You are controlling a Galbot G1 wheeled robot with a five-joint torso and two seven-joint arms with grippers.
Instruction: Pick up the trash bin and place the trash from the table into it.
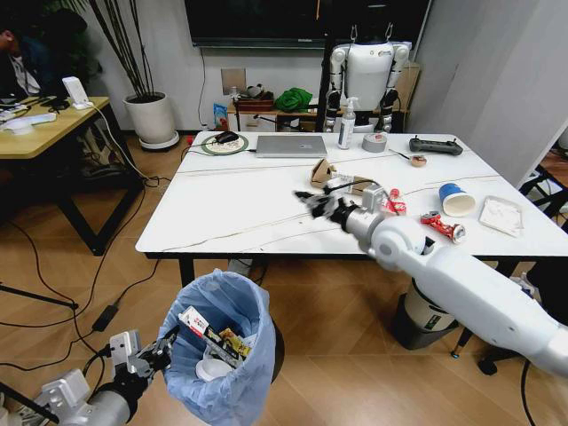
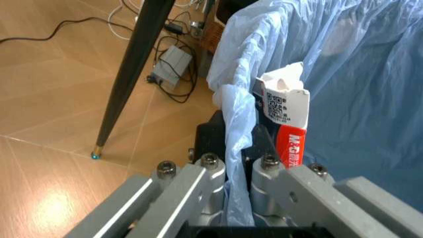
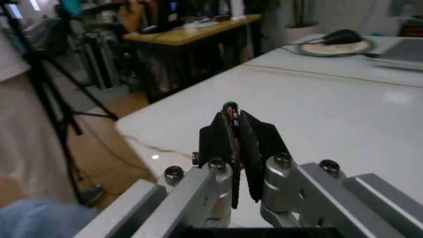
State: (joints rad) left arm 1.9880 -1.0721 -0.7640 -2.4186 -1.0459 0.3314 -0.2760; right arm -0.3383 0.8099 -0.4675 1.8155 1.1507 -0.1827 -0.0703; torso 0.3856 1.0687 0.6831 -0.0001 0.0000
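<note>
White counter [image 1: 266, 213] carries trash [image 1: 441, 225]; right gripper [image 1: 312, 203] above it pinches a small battery [image 3: 231, 110], light, rigid. Left gripper [image 1: 162, 349] clamps bin [image 1: 222, 355] rim, bag slippery.

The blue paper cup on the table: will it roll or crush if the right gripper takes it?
The blue paper cup lies on its side on the table, so a nudge probably rolls it. Being paper, it likely crushes under a firm pinch.
</note>
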